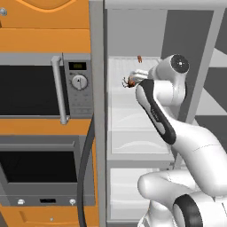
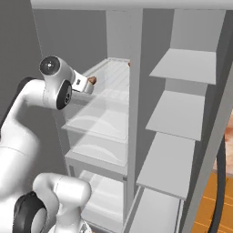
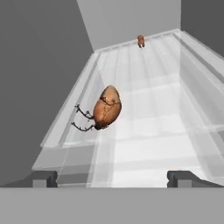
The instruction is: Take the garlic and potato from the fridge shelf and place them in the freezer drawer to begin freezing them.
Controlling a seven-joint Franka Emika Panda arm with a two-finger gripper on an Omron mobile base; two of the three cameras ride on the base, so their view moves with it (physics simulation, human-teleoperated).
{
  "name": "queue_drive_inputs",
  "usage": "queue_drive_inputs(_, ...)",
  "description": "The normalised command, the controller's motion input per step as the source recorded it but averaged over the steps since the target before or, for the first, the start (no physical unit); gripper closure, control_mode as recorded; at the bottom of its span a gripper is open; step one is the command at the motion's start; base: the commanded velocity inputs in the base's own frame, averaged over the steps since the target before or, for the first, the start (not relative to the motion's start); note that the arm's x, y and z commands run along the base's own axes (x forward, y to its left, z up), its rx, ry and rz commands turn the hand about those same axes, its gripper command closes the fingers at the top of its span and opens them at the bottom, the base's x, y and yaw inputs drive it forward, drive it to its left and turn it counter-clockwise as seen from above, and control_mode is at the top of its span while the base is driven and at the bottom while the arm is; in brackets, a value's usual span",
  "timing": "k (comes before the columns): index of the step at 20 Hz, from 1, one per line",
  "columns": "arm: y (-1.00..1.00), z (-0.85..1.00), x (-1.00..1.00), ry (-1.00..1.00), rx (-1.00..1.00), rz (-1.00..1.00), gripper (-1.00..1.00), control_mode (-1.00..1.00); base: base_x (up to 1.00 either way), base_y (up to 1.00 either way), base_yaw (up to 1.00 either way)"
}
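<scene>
The potato [image 3: 106, 109], a lumpy brown-orange ball with dark sprouts, lies on the left part of the white ribbed fridge shelf [image 3: 153, 131], close to its front rim. My gripper [image 3: 113, 179] is open, its two fingertips wide apart just in front of the shelf's edge, short of the potato and slightly to its right. From the base cameras the potato [image 1: 130, 82] [image 2: 93, 80] sits right at the tip of my hand, which reaches into the open fridge at the level of the fridge shelf [image 1: 120, 66] [image 2: 113, 73]. The garlic is out of view.
A tiny orange-red piece [image 3: 141, 40] [image 1: 139, 58] rests at the back of the shelf. Clear curved-front bins [image 1: 137, 119] [image 2: 98, 123] sit below it. Grey shelves [image 2: 182, 66] stand to the right. A microwave [image 1: 44, 86] in orange cabinets flanks the fridge on the left.
</scene>
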Motion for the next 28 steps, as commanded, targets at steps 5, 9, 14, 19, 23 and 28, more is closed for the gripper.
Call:
queue_drive_inputs(5, 0.11, -0.05, 0.68, 0.09, 0.0, 0.0, -1.0, -1.0, 0.0, 0.0, 0.0)
queue_drive_inputs(9, 0.0, -0.16, 0.7, 0.14, 0.0, 0.0, -1.0, -1.0, 0.0, 0.0, 0.0)
queue_drive_inputs(14, 0.0, -0.16, 0.49, 0.07, 0.0, 0.0, -1.0, -1.0, 0.0, 0.0, 0.0)
queue_drive_inputs(19, 0.0, -0.15, 0.4, 0.07, 0.0, 0.0, -1.0, -1.0, 0.0, 0.0, 0.0)
queue_drive_inputs(23, 0.0, -0.3, 0.33, 0.09, 0.0, 0.0, -1.0, -1.0, 0.0, 0.0, 0.0)
queue_drive_inputs(28, 0.0, -0.26, 0.37, 0.08, 0.0, 0.0, -1.0, -1.0, 0.0, 0.0, 0.0)
